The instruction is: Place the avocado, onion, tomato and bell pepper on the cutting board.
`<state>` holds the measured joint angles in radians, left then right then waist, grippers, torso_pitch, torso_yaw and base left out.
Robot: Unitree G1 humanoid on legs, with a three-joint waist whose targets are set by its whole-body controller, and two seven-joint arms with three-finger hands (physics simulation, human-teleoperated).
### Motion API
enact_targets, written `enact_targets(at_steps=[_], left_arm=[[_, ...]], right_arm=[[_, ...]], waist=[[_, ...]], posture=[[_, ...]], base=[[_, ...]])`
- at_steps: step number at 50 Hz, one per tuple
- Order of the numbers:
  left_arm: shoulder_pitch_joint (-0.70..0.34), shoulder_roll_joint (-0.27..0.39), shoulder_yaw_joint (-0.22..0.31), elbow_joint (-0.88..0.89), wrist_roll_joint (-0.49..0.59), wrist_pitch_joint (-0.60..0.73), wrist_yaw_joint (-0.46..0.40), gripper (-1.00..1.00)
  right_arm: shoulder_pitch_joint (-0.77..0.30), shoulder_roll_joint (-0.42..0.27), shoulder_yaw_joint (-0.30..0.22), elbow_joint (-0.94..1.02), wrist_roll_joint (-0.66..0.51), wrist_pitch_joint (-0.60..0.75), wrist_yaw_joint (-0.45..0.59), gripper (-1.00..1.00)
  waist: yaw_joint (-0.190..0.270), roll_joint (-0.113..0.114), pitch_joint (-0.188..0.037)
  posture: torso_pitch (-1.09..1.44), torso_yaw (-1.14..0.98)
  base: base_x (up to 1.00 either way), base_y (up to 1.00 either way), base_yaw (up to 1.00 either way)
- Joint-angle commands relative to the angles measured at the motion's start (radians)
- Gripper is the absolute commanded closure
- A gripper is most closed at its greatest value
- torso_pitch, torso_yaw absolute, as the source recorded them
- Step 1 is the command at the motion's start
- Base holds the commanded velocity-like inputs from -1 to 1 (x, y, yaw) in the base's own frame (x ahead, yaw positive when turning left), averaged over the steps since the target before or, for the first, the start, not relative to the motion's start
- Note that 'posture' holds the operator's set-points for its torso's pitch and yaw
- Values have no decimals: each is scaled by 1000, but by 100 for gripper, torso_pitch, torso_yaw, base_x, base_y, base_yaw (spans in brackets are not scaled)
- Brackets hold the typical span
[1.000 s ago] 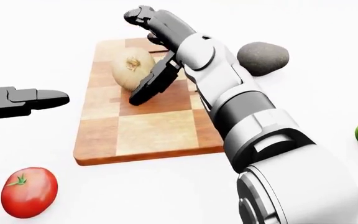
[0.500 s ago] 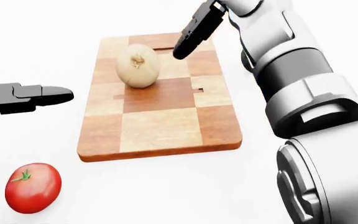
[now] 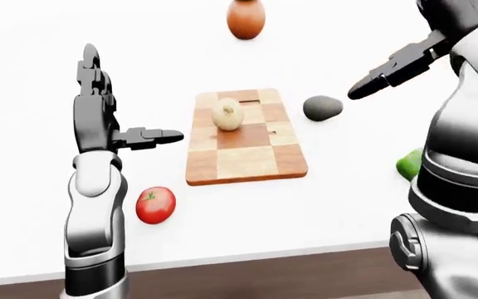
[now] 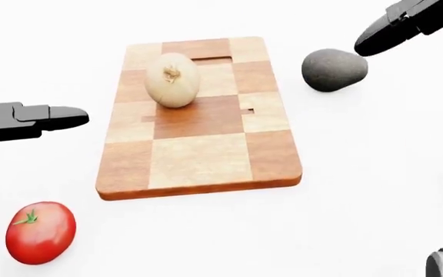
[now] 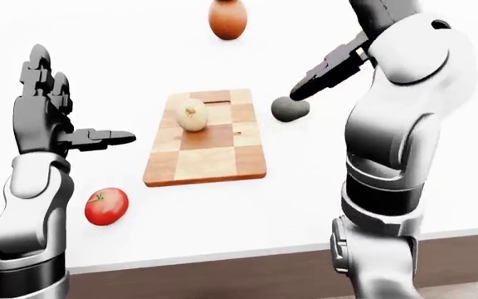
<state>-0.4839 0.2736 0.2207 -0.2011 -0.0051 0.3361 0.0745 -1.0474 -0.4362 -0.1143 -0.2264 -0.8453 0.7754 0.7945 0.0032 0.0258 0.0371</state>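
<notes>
A checkered wooden cutting board (image 4: pixel 206 158) lies in the middle of the head view. A pale onion (image 4: pixel 171 79) rests on its upper part. The dark grey avocado (image 4: pixel 333 70) sits on the white table just right of the board's top corner. Below and left of the board lies the red tomato (image 4: pixel 40 232). The green bell pepper (image 3: pixel 409 164) shows at the right, partly behind my right arm. My right hand (image 4: pixel 391 29) hangs open above the avocado, holding nothing. My left hand (image 3: pixel 127 103) stands open left of the board, fingers up, thumb pointing at it.
A brown rounded object (image 3: pixel 245 18) stands far up the white table (image 3: pixel 305 205). The table's near edge runs along the bottom of the eye views, with a dark wood front below it.
My right hand has pulled up and to the right, off the board and away from the onion, uncovering the avocado. The onion stays on the board. My left hand has barely moved.
</notes>
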Motion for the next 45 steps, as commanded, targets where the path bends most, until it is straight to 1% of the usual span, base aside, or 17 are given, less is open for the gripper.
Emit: enact_targets(at_steps=[1, 5, 6, 11, 15, 19, 21, 22, 24, 25, 26, 32, 36, 38, 42, 44, 45], left_arm=[[-17, 10, 10, -13, 5, -29, 3, -100], [-10, 7, 10, -11, 5, -36, 3, -100], [-9, 7, 11, -11, 5, -36, 3, -100], [-3, 8, 14, -9, 5, -41, 3, -100], [-3, 7, 13, -2, 5, -43, 5, -100], [-3, 9, 16, -3, 4, -41, 6, -100], [-7, 10, 16, -5, 2, -37, 6, -100], [-9, 10, 15, -3, 2, -37, 7, -100], [-14, 11, 12, 3, 3, -37, 7, -100], [-15, 11, 11, 5, 4, -38, 7, -100], [-17, 11, 12, 6, 3, -37, 8, -100], [-20, 9, 7, 13, 8, -40, 7, -100], [-20, 5, 2, 23, 13, -49, 7, -100], [-19, 4, 3, 21, 14, -48, 6, -100], [-16, 5, 5, 18, 14, -48, 5, -100], [-18, 4, 4, 22, 14, -49, 6, -100], [-18, 4, 4, 23, 15, -50, 6, -100]], right_arm=[[-16, -32, -26, -90, -50, 54, 54, -100], [56, -71, -56, -197, -77, 97, 104, -100], [63, -74, -62, -207, -78, 106, 104, -100], [172, -111, -109, -307, -96, 149, 115, -100], [277, -145, -162, -408, -101, 200, 140, -100], [340, -180, -198, -468, -98, 238, 161, -100], [389, -182, -226, -504, -90, 254, 159, -100], [402, -181, -231, -513, -84, 259, 153, -100], [473, -157, -256, -546, -68, 247, 120, -100], [484, -153, -264, -553, -60, 255, 108, -100], [514, -148, -286, -563, -44, 247, 94, -100], [621, -127, -351, -599, 30, 250, 17, -100], [686, -105, -385, -606, 77, 221, -33, -100], [735, -81, -428, -602, 110, 193, -67, -100], [767, -70, -448, -582, 151, 169, -119, -100], [784, -63, -470, -561, 176, 150, -149, -100], [792, -61, -473, -553, 184, 142, -162, -100]], waist=[[1, -12, -19], [-1, -10, -17], [-2, -11, -18], [-4, -13, -20], [-4, -15, -22], [-3, -17, -22], [-4, -16, -22], [-5, -17, -22], [-5, -19, -22], [-5, -20, -22], [-4, -21, -22], [-4, -24, -25], [-4, -27, -26], [-4, -28, -27], [-3, -31, -28], [-4, -31, -29], [-4, -32, -29]], posture=[[0, 0], [0, 0], [0, 0], [0, 0], [0, 0], [0, 0], [0, 0], [0, 0], [0, 0], [0, 0], [0, 0], [0, 0], [0, 0], [0, 0], [0, 0], [0, 0], [0, 0]], base=[[0, 0, 0], [0, 0, 0], [0, 0, 0], [0, 0, 0], [0, 0, 0], [0, 0, 0], [0, 0, 0], [0, 0, 0], [0, 0, 0], [0, 0, 0], [0, 0, 0], [0, 0, 0], [0, 0, 0], [0, 0, 0], [0, 0, 0], [0, 0, 0], [0, 0, 0]])
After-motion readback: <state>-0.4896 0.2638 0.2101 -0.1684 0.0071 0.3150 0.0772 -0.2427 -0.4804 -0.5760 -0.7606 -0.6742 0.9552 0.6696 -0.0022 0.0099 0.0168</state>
